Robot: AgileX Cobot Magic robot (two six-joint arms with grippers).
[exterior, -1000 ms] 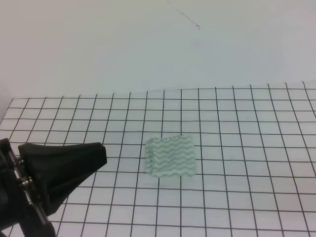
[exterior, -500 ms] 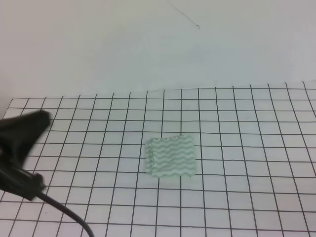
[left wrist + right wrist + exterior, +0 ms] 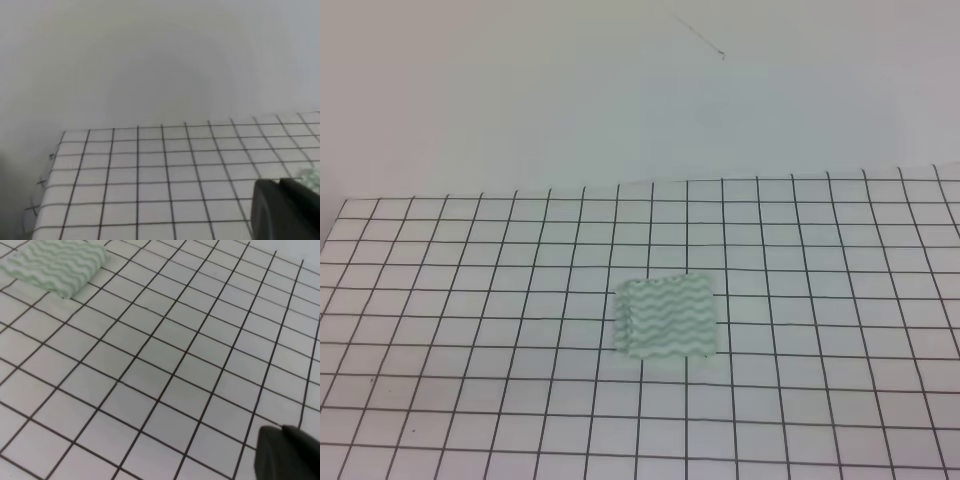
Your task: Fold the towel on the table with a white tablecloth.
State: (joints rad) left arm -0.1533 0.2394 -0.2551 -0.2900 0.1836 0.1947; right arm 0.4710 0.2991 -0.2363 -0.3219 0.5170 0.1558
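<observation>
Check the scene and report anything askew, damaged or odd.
Nothing stands out. The towel lies flat on the table with a white tablecloth, compact, with a layered edge on its left side. No stains or tears show on the towel or tablecloth. Neither gripper is near the towel.

Your towel (image 3: pixel 667 318) lies flat on the desk (image 3: pixel 840 400), near its middle and slightly toward the front. The wall (image 3: pixel 620 90) rises behind the desk's far edge. In your right wrist view the towel (image 3: pixel 55 265) sits far left, well apart from the claw.
</observation>
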